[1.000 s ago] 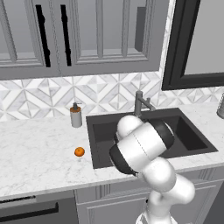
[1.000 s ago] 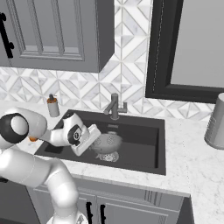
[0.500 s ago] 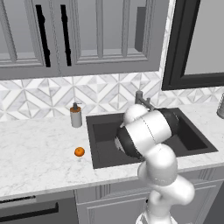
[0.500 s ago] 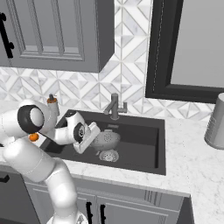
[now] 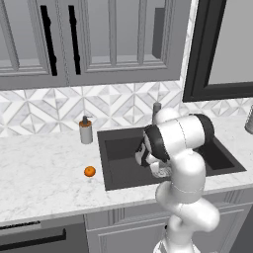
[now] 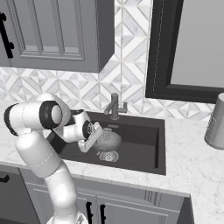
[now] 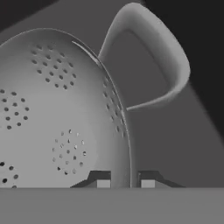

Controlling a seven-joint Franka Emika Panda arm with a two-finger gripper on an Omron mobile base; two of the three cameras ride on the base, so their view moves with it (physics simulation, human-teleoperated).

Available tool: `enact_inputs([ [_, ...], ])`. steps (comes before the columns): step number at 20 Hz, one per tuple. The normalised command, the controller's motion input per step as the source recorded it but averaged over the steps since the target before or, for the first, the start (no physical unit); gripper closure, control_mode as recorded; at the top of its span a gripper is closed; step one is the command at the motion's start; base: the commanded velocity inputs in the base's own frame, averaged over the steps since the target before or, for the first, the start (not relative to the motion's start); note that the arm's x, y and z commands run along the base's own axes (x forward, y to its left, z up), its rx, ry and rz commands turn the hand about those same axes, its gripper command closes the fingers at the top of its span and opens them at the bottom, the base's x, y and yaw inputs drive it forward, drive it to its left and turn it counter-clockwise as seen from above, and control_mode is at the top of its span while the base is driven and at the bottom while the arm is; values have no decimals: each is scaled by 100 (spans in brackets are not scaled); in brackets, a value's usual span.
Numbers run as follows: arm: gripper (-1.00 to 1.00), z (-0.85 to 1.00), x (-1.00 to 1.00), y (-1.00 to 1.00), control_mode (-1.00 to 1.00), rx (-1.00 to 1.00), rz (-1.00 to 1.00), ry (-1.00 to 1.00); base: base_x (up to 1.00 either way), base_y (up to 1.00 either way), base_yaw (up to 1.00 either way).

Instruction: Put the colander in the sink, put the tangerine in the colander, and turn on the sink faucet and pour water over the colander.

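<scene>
Reaches down into the sink [image 6: 144, 142] with the claw [image 7: 124, 181] narrow, pinching the thin rim of the colander [image 7: 52, 109] between the two fingertips [image 7: 103, 180], just beside one loop handle. Grips the rim rather than the bowl, probably for want of any other part thin enough to fit so narrow a claw. Holds the colander [image 6: 108, 139] low in the basin, close to the round drain [image 6: 108, 155]; hard to tell whether resting on the sink floor or hanging just above it, and whether sitting level. Keeps it below and in front of the faucet [image 6: 114, 106], presumably to catch water from the spout later on. Leaves the tangerine [image 5: 89, 171] out on the marble counter [image 5: 44, 183], left of the sink [image 5: 118, 153] and well apart from the colander, in front of the soap bottle [image 5: 86, 131]. Looks close to done on the first step: needs only a release of the rim and a lift clear of the handle. Calls next for a reach across to the fruit, a drop into the bowl, then the tap. Risks a rock or a slide of the colander on release if not set flat on its base.
</scene>
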Motion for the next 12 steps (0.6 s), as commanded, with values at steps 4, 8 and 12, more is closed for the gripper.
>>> enact_inputs([
  [4,100,-43,4,18,-100,0,-30,0,0,0,0],
  [8,100,-44,0,17,-100,1,-30,0,0,0,0],
  [12,100,-36,-21,17,-100,2,-31,0,0,0,0],
])
